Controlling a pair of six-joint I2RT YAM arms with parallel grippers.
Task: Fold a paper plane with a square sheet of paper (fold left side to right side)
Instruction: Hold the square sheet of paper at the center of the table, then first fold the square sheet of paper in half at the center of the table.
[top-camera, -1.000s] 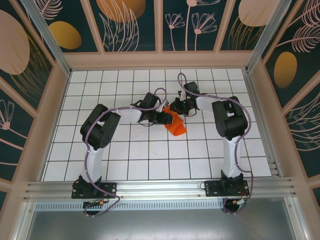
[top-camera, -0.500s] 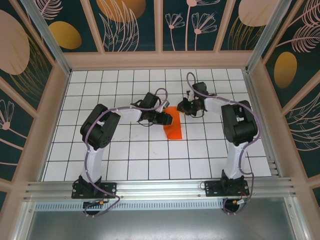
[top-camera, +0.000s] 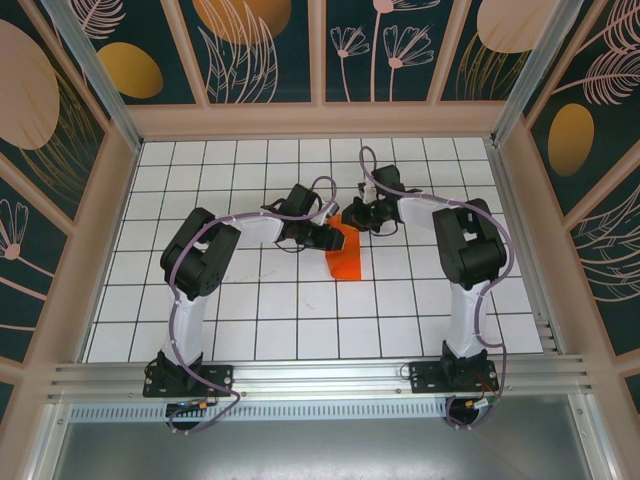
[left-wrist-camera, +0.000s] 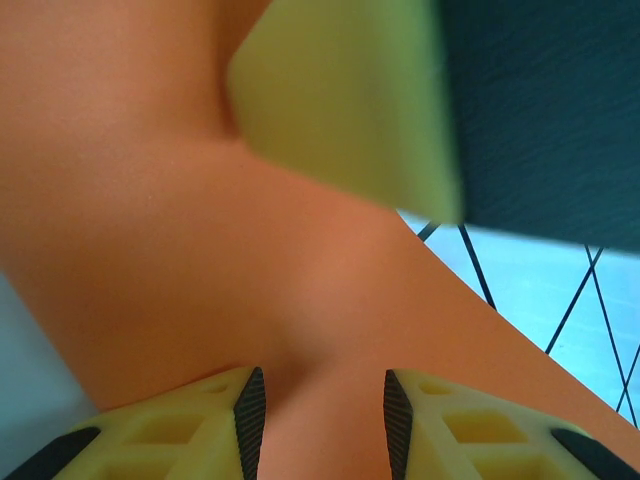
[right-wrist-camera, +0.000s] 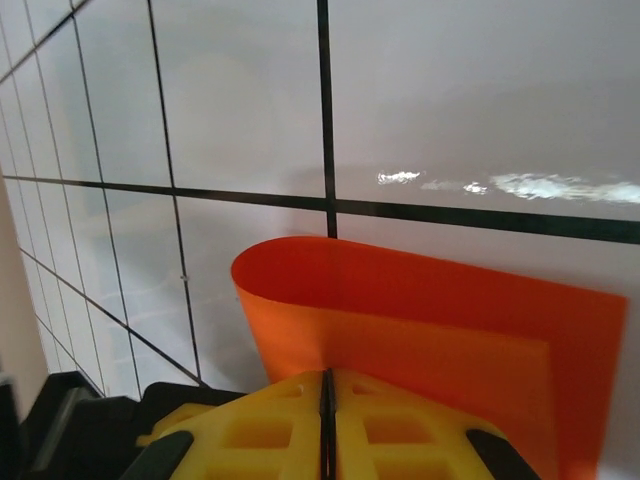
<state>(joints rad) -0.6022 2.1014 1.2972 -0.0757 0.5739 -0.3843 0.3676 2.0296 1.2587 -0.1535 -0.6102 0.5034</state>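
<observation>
Returned to the orange paper (top-camera: 347, 262), right fingers (right-wrist-camera: 270, 430) are shut over it; left fingers (left-wrist-camera: 190, 435) straddle it half-open

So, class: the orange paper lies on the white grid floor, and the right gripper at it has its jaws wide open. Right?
No: the right gripper has its jaws shut, as the right wrist view shows. The paper does lie on the floor.

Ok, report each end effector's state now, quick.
Left end effector: open, jaws apart over the thin bright orange sheet of paper.
Right end effector: closed, tips at the paper's edge; a pinch cannot be told.
</observation>
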